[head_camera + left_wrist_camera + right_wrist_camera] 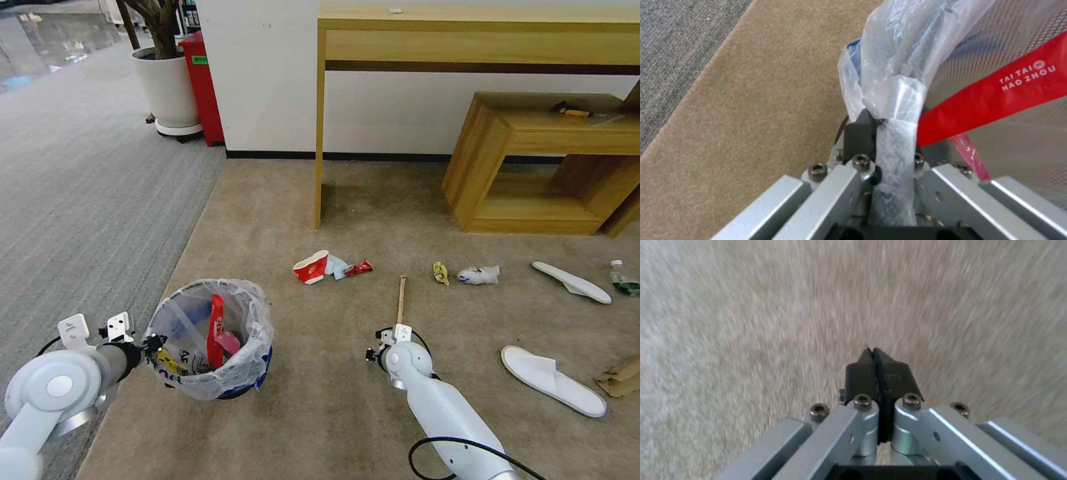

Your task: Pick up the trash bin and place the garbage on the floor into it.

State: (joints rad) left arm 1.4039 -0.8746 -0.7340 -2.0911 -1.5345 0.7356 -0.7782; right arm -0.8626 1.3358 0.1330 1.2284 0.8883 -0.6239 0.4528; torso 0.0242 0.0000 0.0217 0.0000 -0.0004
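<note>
The trash bin (210, 340), dark with a blue base and a crinkled clear bag, sits at the left over the beige floor (320, 427). My left gripper (882, 123) is shut on its bag-covered rim (898, 100). A red wrapper (996, 93) stands inside the bin. My right gripper (876, 355) is shut with nothing in it, just above the carpet; its arm (427, 393) reaches in to the right of the bin. Garbage lies ahead: a red paper cup (312, 267), a red wrapper (359, 268), crumpled paper (479, 275), two white slippers (571, 281) (552, 380) and a clear bottle (623, 279).
A thin wooden stick (401, 299) lies just beyond my right wrist. A tall wooden table (467, 33) and a low wooden shelf (533, 160) stand against the wall. A cardboard scrap (620, 379) is at the right edge. Grey striped carpet (87, 200), a white planter (167, 87).
</note>
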